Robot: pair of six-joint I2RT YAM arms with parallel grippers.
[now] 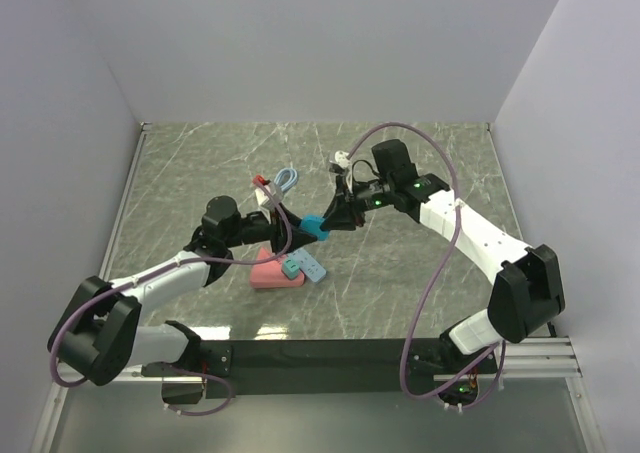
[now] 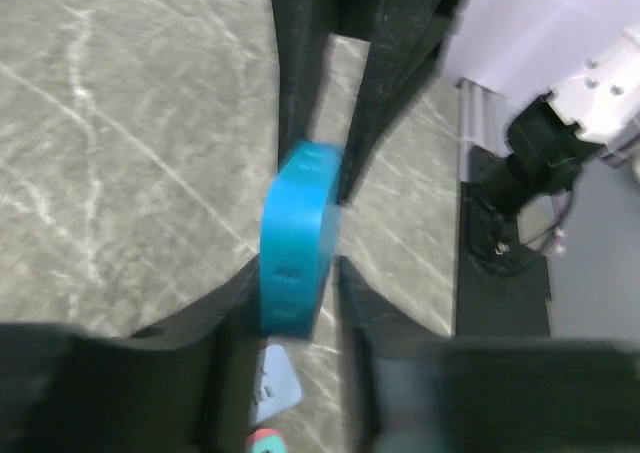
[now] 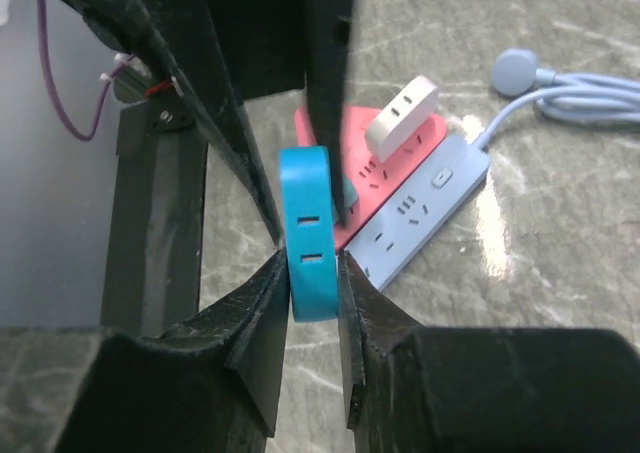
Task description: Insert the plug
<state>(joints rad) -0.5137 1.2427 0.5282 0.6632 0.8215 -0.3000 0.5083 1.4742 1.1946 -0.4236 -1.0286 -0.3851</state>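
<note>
A bright blue plug (image 1: 315, 226) with two slots in its face hangs in the air between both grippers. My right gripper (image 1: 335, 220) comes from the right and is shut on it; in the right wrist view both fingers of that gripper (image 3: 312, 263) press the plug (image 3: 308, 233). My left gripper (image 1: 300, 223) comes from the left. In the left wrist view its jaws (image 2: 295, 268) stand around the plug (image 2: 295, 243), one finger touching, a thin gap at the other. Below lie a pink power strip (image 1: 270, 273) and a light blue power strip (image 1: 310, 265).
A white plug (image 3: 400, 113) sits in the pink strip (image 3: 365, 188), beside the light blue strip (image 3: 420, 208). A coiled pale blue cable (image 1: 288, 180) with a round end (image 3: 520, 70) lies farther back. A small white part of the arm sits at the right wrist.
</note>
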